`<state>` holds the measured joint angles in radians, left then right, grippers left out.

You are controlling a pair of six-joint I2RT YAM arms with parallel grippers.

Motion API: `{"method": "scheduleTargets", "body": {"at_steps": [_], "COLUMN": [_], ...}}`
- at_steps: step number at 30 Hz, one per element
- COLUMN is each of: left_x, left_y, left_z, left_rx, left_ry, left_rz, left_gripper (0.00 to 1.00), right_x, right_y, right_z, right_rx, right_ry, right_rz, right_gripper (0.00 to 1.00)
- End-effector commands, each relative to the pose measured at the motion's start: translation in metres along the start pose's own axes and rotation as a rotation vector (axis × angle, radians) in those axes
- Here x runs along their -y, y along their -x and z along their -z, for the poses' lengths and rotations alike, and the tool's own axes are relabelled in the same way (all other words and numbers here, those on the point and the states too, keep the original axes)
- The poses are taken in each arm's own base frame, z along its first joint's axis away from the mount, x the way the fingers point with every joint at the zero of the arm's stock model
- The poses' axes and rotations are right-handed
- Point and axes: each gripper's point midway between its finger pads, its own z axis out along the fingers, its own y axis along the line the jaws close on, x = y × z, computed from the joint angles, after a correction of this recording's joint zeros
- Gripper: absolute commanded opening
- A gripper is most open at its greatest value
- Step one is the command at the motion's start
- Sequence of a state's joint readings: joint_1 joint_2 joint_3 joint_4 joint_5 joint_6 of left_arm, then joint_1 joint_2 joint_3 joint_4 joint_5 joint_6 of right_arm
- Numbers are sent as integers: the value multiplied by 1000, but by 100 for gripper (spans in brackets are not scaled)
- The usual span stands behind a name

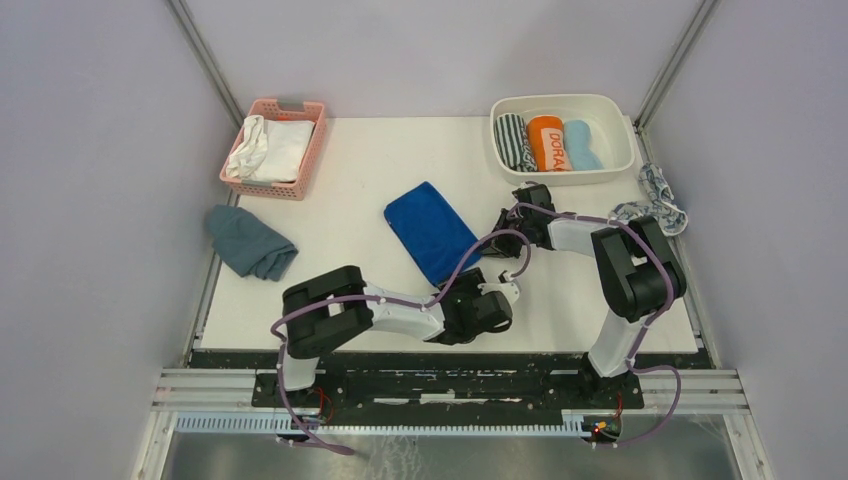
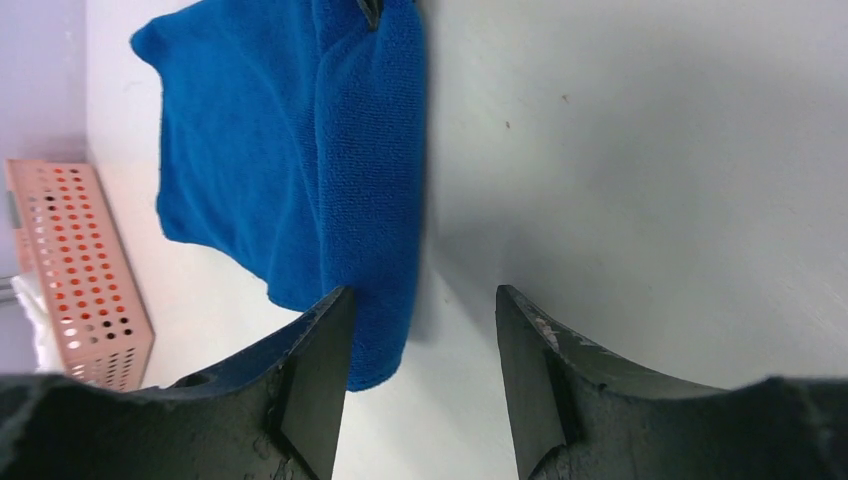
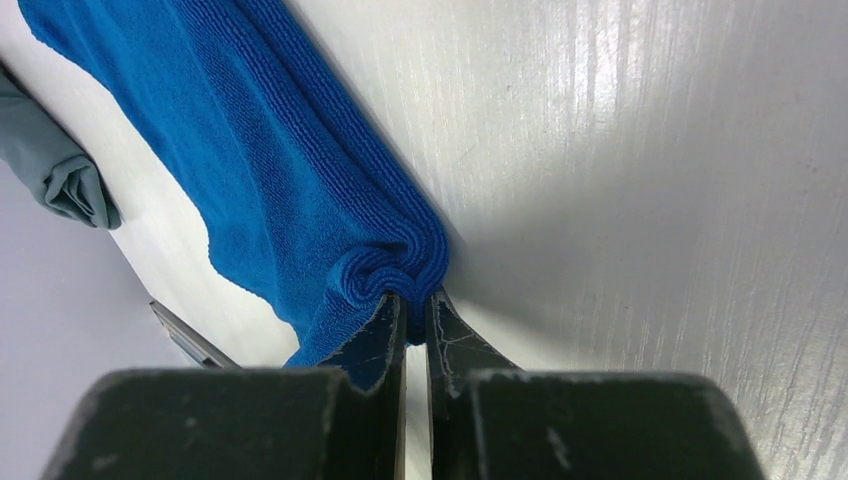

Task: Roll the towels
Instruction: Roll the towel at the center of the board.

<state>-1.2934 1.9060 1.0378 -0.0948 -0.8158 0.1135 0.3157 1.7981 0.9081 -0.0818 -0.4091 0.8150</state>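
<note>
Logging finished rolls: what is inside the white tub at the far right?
The white tub holds a striped roll, an orange lettered roll and a light blue roll, side by side. Anything beneath them is covered.

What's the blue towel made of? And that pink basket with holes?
The blue towel looks like soft microfibre or terry cloth: matte, with fine fuzzy ribs, and it bunches. The pink basket looks like hard, smooth plastic, with neat rows of round holes.

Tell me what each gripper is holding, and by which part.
The right gripper pinches the royal blue towel by a bunched fold at its edge. The left gripper holds nothing; its jaws stand open.
</note>
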Motion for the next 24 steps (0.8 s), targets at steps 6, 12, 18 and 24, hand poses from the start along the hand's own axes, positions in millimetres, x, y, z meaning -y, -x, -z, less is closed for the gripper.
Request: {"method": "scheduleTargets", "body": {"at_steps": [6,12,18,24], "left_x": [-7,-4,-4,6], "left_y": [-7,-34,-53,-59], "left_z": [-15,-26,-35,-39], "left_rx": [-62,-143,-208,-232], "left_ry": [74,61,30,-32], "left_rz": [-108,-126,-123,-100], "left_gripper": [61,61,58,55], "right_x": [13,12,11,8], "right_y": [-6,-4,-4,-2], "right_z": [-4,-2,0,2], "right_rx": [-41,-44,-53,-50], "right_ry": [-42,-34,-27,-18], "right_rz": [-33,-39,-44,-45], "right_gripper": [3,4,4,4]}}
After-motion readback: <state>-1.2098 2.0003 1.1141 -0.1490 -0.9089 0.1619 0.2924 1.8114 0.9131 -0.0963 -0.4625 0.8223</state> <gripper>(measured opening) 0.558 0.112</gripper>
